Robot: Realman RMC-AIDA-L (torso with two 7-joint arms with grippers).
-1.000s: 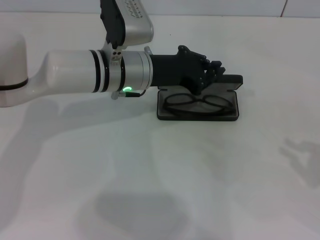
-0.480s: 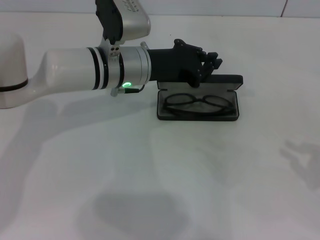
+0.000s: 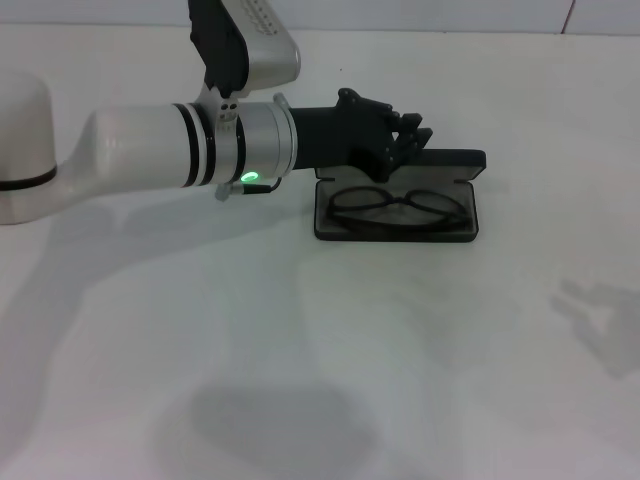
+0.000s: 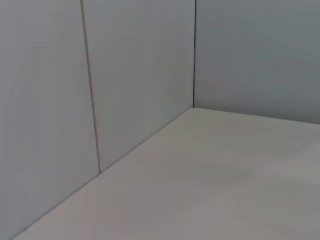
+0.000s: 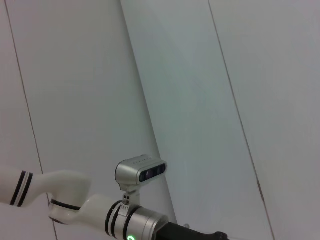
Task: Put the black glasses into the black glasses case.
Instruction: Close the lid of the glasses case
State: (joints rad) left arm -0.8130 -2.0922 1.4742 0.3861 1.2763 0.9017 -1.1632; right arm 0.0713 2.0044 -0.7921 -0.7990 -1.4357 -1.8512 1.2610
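The black glasses case (image 3: 330,228) lies open on the white table in the head view, its lid (image 3: 455,160) raised along the far side. Inside it, flat on the grey lining, rest the black glasses (image 3: 398,206). My left gripper (image 3: 412,135) hovers over the case's far side, just above the lid edge and clear of the glasses. It is nearly closed and holds nothing. The right wrist view catches the left arm's forearm, wrist (image 5: 135,220) and camera along its lower edge. My right gripper is out of view.
The white left arm (image 3: 150,150) stretches across the table from the left, with a green light (image 3: 250,179) at its wrist. A white base (image 3: 20,140) stands at the far left. The left wrist view shows only the wall and the table corner (image 4: 193,107).
My left gripper has drawn back to the left, away from the glasses. The glasses and the case have stayed where they were.
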